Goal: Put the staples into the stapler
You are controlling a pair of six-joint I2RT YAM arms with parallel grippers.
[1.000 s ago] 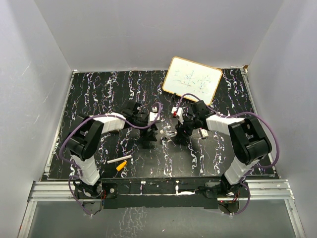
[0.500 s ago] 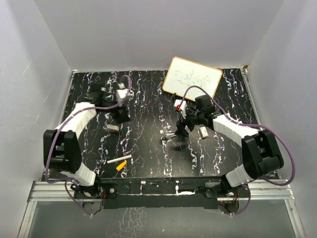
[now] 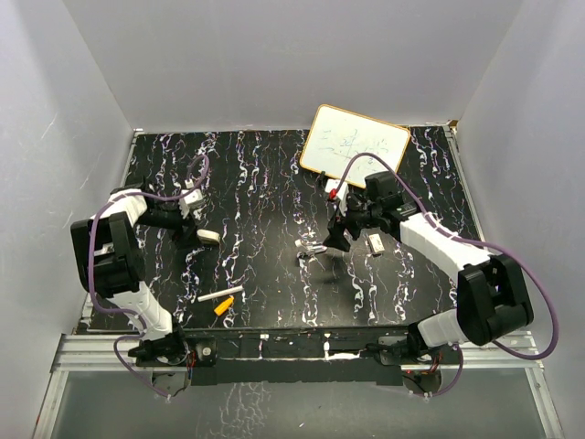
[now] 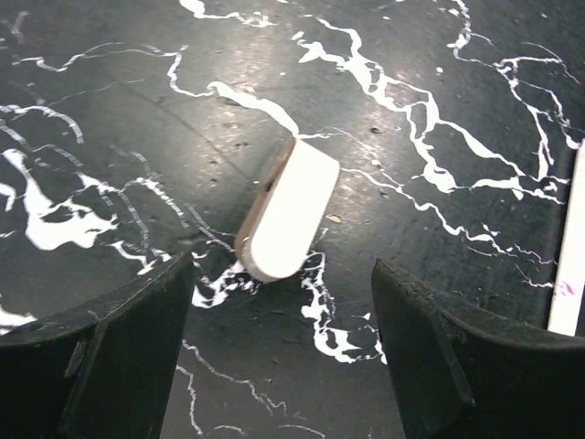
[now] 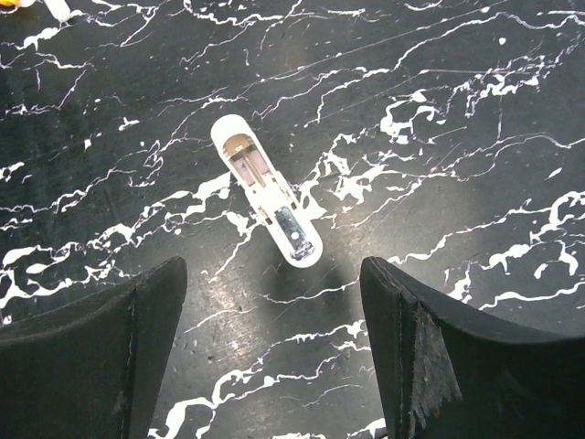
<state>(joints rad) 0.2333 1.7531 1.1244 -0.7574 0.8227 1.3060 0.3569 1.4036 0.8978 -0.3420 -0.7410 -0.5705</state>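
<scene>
The stapler (image 5: 267, 203) lies open on the black marbled table, white, with its inner channel and a small metal plate facing up. In the top view it shows as a small pale piece (image 3: 311, 249) mid-table. My right gripper (image 5: 272, 293) is open and empty, just short of the stapler, and it sits right of the stapler in the top view (image 3: 336, 238). A white rounded piece with a tan edge (image 4: 288, 208) lies flat at the left (image 3: 208, 237). My left gripper (image 4: 281, 302) is open and empty just short of it (image 3: 188, 236). I cannot make out any staples.
A white stick (image 3: 219, 295) and an orange piece (image 3: 223, 306) lie near the front left; the stick's end shows in the left wrist view (image 4: 571, 256). A small whiteboard (image 3: 355, 146) leans at the back. A small white object (image 3: 376, 243) lies beside the right arm.
My left arm has swung from mid-table far out to the left, and the white rounded piece now lies there on the table. My right gripper has backed off slightly; the stapler has stayed put.
</scene>
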